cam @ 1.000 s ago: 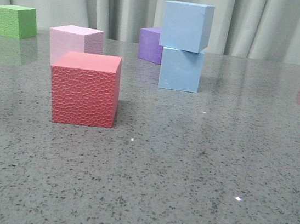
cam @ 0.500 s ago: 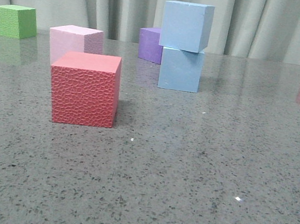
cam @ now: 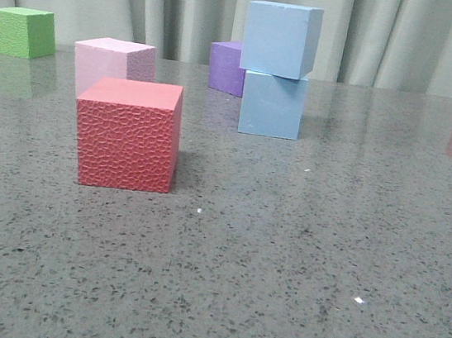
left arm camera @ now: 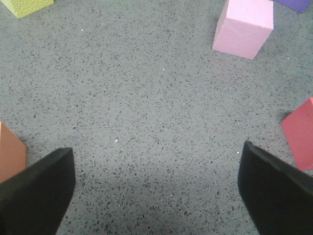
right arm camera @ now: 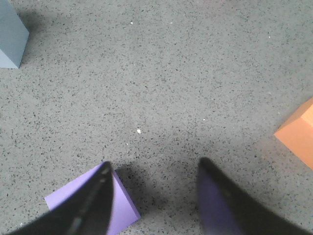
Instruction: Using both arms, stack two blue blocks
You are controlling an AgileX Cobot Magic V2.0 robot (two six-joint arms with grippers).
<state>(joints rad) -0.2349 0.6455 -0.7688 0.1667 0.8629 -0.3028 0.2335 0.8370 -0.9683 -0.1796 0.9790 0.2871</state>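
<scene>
Upper blue block (cam: 280,39) sits on lower blue block (cam: 273,104) at worktop (cam: 282,251) rear-centre, slightly askew, unheld; left tool (left arm camera: 156,191) spread wide, right tool (right arm camera: 154,196) parted, both empty, so stack looks done.

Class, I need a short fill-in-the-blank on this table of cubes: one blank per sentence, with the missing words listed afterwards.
1. The upper blue block rests on the lower ____ block.
2. The textured red cube stands in front of the pale ____ cube.
3. Both fingers of the left gripper hold ____.

Missing words: blue; pink; nothing
</scene>
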